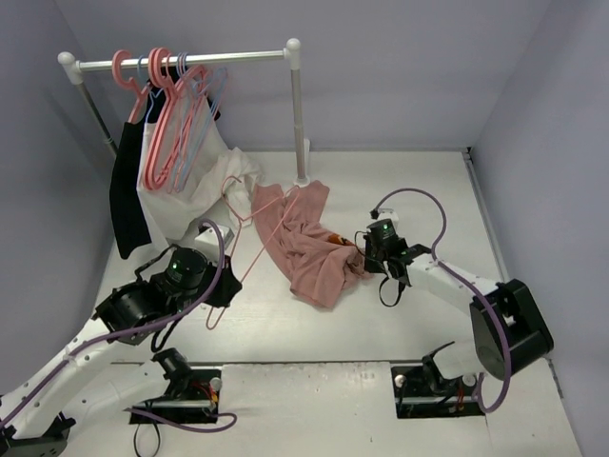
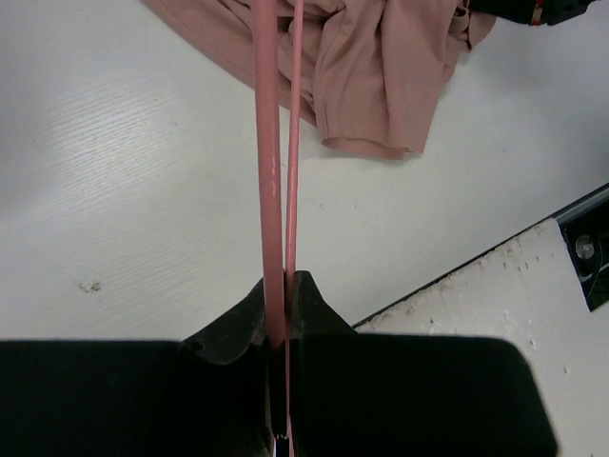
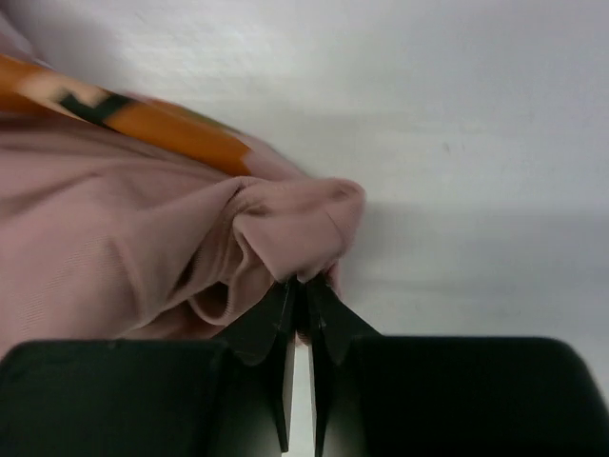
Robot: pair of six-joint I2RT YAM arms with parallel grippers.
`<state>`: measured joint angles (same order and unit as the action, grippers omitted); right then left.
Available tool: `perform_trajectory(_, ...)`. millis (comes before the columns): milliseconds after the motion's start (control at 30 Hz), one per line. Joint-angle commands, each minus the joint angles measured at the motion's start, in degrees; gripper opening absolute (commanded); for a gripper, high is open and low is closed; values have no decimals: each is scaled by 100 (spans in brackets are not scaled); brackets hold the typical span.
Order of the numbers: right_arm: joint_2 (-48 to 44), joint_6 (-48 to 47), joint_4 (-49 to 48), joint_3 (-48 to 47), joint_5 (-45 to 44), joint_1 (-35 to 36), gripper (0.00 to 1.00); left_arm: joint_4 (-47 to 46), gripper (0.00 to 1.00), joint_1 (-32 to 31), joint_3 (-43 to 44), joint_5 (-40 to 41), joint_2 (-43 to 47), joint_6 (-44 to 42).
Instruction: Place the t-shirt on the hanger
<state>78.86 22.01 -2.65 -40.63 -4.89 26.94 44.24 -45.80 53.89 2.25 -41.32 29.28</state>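
Observation:
The salmon-pink t-shirt (image 1: 306,246) lies crumpled on the table's middle, with its orange print (image 3: 162,126) showing in the right wrist view. The thin pale-pink hanger (image 1: 253,259) lies tilted, one end on the shirt and its hook (image 1: 231,190) toward the rack. My left gripper (image 1: 226,288) is shut on the hanger's lower corner; in the left wrist view two thin bars (image 2: 271,143) run up from the gripper (image 2: 284,295) to the shirt (image 2: 381,67). My right gripper (image 1: 366,257) is shut on a fold at the shirt's right edge (image 3: 295,233), pinched at the gripper's tips (image 3: 306,290).
A clothes rack (image 1: 297,114) stands at the back left with coral-pink hangers (image 1: 166,124), pale blue hangers (image 1: 195,133), a white garment (image 1: 205,186) and a black garment (image 1: 128,205). Walls close in on the left, back and right. White base plates (image 1: 304,400) lie at the near edge.

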Motion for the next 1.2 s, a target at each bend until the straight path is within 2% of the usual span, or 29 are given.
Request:
perform_trajectory(0,86,529,-139,190,-406,-4,10,-454,0,-31,60,-151,-44,99)
perform_trajectory(167,112,-155,-97,-130,-253,-4,37,-592,0,-64,32,-225,-250,43)
perform_trajectory(233,105,-351,21,-393,-365,-4,46,-609,0,-89,27,-225,-327,34)
perform_trajectory(300,145,-554,140,-629,-564,-4,48,-610,0,-98,34,-225,-378,26)
perform_trajectory(500,393,-797,247,-884,-811,-14,47,-627,0,-121,33,-225,-375,-46)
perform_trajectory(700,323,-839,441,-703,-842,-80,45,-627,0,-120,-13,-396,-339,-98)
perform_trajectory(867,173,-909,441,-560,-969,-163,38,-645,0,-113,-37,-480,-324,-168)
perform_trajectory(1167,23,-1094,472,-683,-685,-172,28,-724,0,-122,-37,-644,-451,-216)
